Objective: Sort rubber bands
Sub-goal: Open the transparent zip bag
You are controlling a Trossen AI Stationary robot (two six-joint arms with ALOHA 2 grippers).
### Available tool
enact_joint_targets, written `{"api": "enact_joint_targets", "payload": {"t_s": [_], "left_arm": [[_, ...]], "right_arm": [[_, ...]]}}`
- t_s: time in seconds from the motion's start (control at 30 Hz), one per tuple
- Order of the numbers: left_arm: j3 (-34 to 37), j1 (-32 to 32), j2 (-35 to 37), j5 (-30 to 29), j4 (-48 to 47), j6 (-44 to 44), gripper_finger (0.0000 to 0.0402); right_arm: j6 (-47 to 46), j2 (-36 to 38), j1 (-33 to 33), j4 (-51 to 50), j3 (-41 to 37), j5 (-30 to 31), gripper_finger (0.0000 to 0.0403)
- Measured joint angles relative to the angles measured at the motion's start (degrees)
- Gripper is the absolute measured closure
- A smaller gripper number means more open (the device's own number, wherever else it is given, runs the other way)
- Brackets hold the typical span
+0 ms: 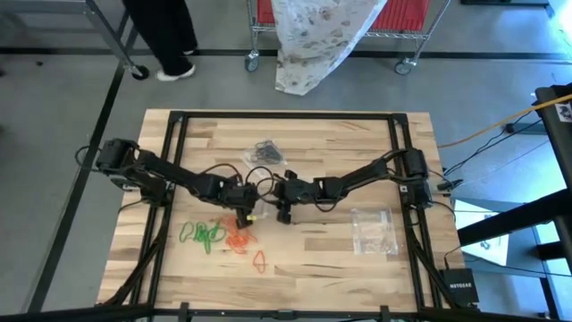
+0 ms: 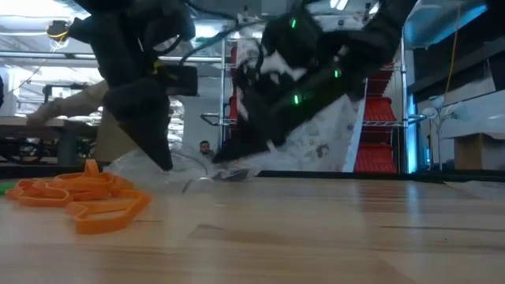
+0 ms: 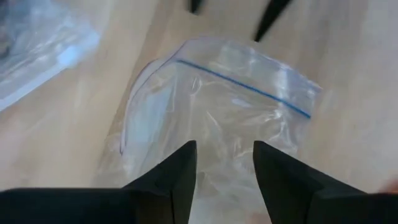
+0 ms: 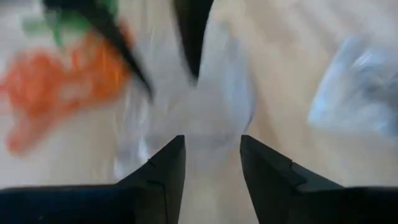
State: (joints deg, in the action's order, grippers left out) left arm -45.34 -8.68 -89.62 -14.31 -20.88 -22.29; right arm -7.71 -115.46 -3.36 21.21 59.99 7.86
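Three colour groups of rubber bands lie on the table, and by my judgement the sorting is only partly done. Going left to right in the high view: the green bands sit in a loose cluster at lower left of centre; just to their right, touching or nearly so, the orange-red bands form a heap, with one stray orange-red loop lying apart below it. The black bands rest inside a clear bag above the middle of the frame, so that colour looks bagged. Green and orange-red are not yet in bags.

The heaps are tangles with no single heading; the stray loop is stretched into a long oval whose long axis runs roughly up and down the frame. In the low view the orange-red bands lie flat at the left edge.

The left gripper and the right gripper meet at the centre over an empty clear bag, its blue-lined mouth toward the other arm's fingers. In the left wrist view the left fingers stand parted with bag film between them; whether they pinch it I cannot tell. The right fingers also stand parted over the same bag, and a grip cannot be told. Another clear bag waits at right.
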Motion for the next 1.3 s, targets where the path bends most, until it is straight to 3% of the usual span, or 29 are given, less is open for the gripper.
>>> {"api": "enact_joint_targets", "payload": {"t_s": [0.17, 0.57, 0.77, 1.07, 1.3], "left_arm": [[0.0, -1.6, -0.6, 0.0, 3.2, -0.2, 0.0251], [0.0, -2.2, -0.9, 0.1, 8.5, -0.9, 0.0251], [0.0, -2.3, -1.0, 0.6, 10.2, -0.1, 0.0251], [-0.1, -2.5, -0.6, 0.6, 9.7, -0.3, 0.0251], [-5.2, -2.6, 4.4, -2.1, 0.1, 0.4, 0.0251]], "right_arm": [[-2.4, 2.1, -0.4, 3.4, 0.0, 4.6, 0.0256], [-3.2, -2.1, -0.4, 6.1, 0.1, 3.5, 0.0256], [-7.7, -2.2, 0.9, 2.1, 0.1, 13.5, 0.0256], [-15.0, -2.2, 3.4, -6.3, 0.0, 13.6, 0.0256], [-16.3, -2.2, 3.4, -8.5, 0.0, 13.7, 0.0256]]}}
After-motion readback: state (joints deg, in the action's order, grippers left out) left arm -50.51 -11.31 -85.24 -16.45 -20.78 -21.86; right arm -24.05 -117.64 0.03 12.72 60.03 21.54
